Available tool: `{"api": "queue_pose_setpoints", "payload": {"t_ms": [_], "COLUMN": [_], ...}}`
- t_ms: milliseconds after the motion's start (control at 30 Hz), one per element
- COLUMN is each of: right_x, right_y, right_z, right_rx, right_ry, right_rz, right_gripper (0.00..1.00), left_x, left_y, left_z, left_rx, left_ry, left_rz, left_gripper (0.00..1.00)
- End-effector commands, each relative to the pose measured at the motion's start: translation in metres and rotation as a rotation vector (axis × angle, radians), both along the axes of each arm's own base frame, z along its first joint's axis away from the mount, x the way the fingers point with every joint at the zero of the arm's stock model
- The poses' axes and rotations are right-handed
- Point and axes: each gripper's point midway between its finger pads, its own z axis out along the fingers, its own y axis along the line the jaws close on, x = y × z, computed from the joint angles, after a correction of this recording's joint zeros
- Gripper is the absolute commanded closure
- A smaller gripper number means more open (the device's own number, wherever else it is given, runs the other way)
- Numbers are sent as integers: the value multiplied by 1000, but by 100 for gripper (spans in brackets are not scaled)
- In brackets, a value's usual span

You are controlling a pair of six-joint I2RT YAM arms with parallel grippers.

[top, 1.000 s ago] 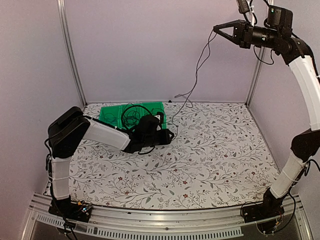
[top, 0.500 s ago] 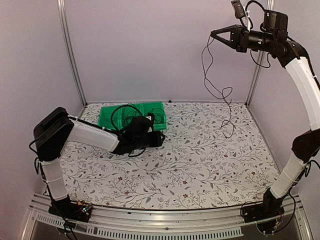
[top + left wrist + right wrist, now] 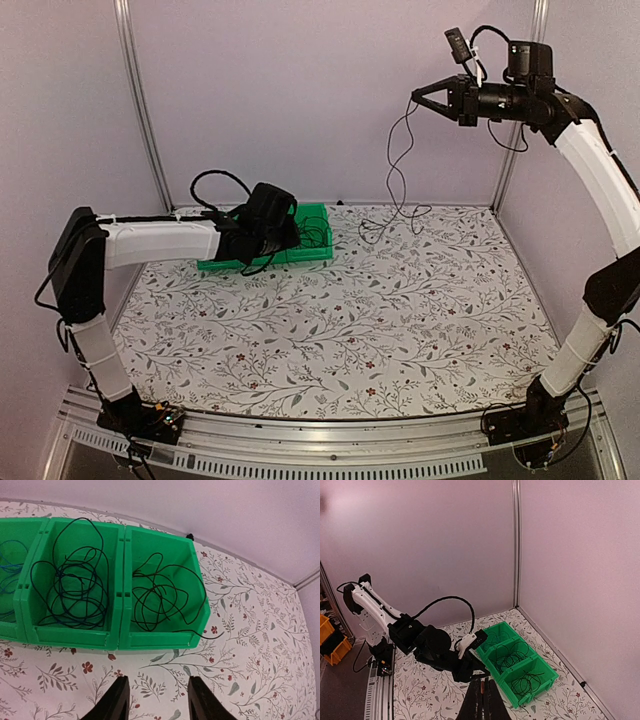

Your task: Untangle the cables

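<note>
Three green bins (image 3: pixel 122 580) hold the cables: a black cable (image 3: pixel 162 600) coiled in the right bin, a dark tangle (image 3: pixel 75 587) in the middle one, a blue cable (image 3: pixel 7 575) at the left edge. My left gripper (image 3: pixel 156 702) hovers over the table in front of the bins, open, with nothing between its fingers. High at the back right, my right gripper (image 3: pixel 415 97) is shut on one thin black cable (image 3: pixel 389 152). That cable hangs down with its lower end above the table. In the right wrist view the right gripper's (image 3: pixel 483 681) jaws are pressed together.
The green bins (image 3: pixel 310 252) stand at the back left of the flower-patterned table (image 3: pixel 400 320). Purple walls and metal posts (image 3: pixel 140 100) close in the back and sides. The left arm (image 3: pixel 435 647) reaches across the front of the bins (image 3: pixel 547 677).
The left arm has pulled back to the left and risen over the bins, its jaws spreading wider. The right gripper has drifted left and lower; its cable still hangs from its jaws.
</note>
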Motion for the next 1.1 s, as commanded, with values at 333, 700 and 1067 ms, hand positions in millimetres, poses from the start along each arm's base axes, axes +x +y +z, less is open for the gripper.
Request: {"api": "queue_pose_setpoints", "payload": {"t_ms": [333,700,1067], "right_x": [8,13,14], "right_y": [-2,-1,-3], "right_z": [-15,-26,-35], "right_rx": [-25,-35,-57], "right_ry": [5,33,38], "right_rz": [-22,-30,-45], "right_gripper": [100,100,100], "left_x": [37,85,107], "left_y": [115,135,132], "left_z": [-52,-80,-99], "left_rx": [180,173,223], "left_ry": [213,242,275], "left_rz": [304,208,141], "left_gripper": [52,54,76]}}
